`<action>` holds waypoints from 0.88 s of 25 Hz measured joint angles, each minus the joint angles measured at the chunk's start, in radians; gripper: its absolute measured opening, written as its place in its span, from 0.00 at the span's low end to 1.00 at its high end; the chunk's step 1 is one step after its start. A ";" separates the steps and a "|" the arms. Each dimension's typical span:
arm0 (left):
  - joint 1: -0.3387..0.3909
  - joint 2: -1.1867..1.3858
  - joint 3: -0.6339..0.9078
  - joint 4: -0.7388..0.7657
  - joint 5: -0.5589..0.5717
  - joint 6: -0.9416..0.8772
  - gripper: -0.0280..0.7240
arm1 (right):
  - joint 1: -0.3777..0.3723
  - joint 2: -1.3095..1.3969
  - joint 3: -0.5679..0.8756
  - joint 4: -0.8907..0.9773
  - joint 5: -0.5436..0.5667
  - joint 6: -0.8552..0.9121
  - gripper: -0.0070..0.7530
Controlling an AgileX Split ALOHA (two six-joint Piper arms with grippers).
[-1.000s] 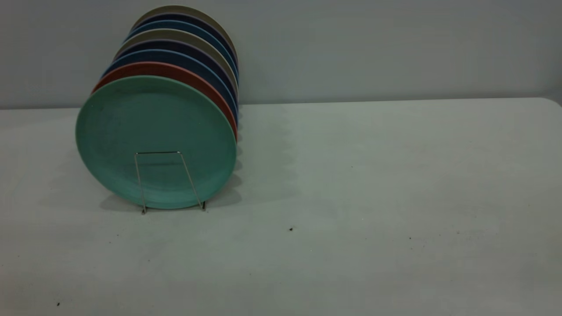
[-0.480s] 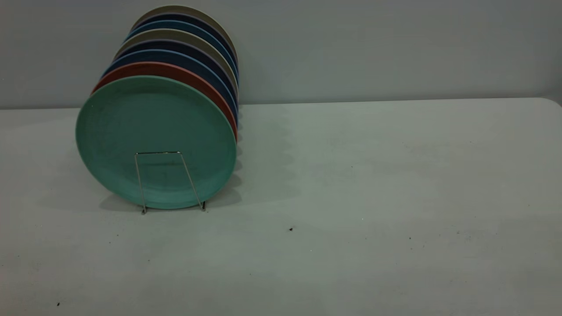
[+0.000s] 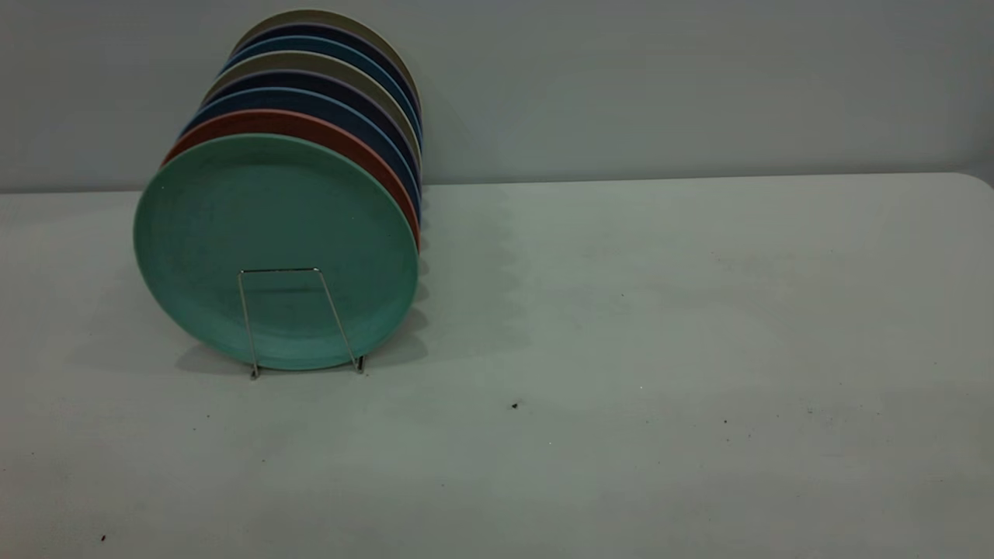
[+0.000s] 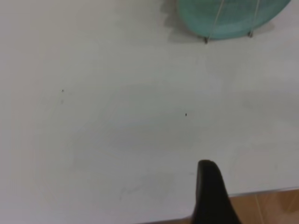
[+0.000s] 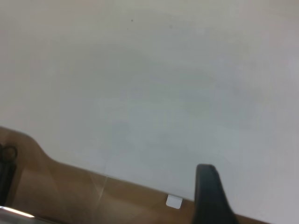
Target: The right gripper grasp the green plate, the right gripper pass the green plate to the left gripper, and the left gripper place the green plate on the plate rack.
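Lighting is dim and even, with a cool grey-green cast over the table (image 3: pixel 660 326) and the wall (image 3: pixel 699 78). No glare or hard highlights on the table. The green plate (image 3: pixel 276 248) and the plates behind it throw a soft scalloped shadow to the right across the table and wall, indicating light from the left. A faint shadow lies under the plate's lower edge. The plate rack (image 3: pixel 299 318) wire shows a thin sheen. Exterior view is reasonably sharp. Both wrist views are soft and brighter; one dark finger (image 4: pixel 212 196) near each lens is blurred.
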 joint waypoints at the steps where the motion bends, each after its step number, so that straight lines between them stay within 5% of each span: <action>1: -0.007 -0.003 0.000 0.000 0.000 -0.001 0.69 | 0.000 0.000 0.000 0.000 0.000 0.000 0.62; 17: -0.023 -0.006 0.000 0.000 0.000 -0.003 0.69 | 0.057 -0.008 0.000 0.001 0.000 0.000 0.62; 22: -0.023 -0.006 0.000 0.000 0.000 -0.003 0.69 | -0.064 -0.045 0.000 0.007 0.000 0.000 0.62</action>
